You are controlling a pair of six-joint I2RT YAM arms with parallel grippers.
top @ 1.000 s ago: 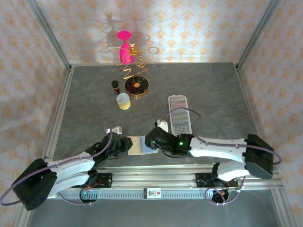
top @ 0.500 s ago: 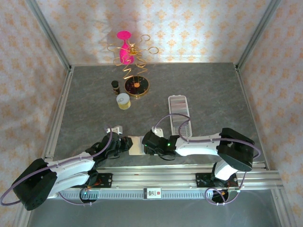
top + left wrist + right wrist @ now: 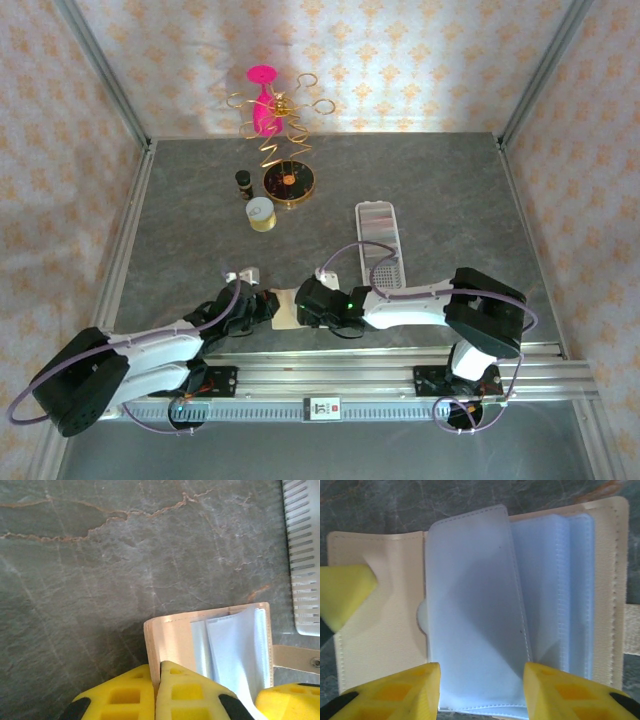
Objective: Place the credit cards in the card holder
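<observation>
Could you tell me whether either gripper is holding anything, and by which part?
The left gripper pinches the wallet by the edge of its open beige cover. The right gripper stands open over the clear sleeves, holding nothing.

top looks down; wrists share wallet (image 3: 380, 630)

Bright light blooms on the far wall (image 3: 330, 60), where the wire stand (image 3: 275, 125) casts a shadow; right wrist close-up slightly soft.
</observation>
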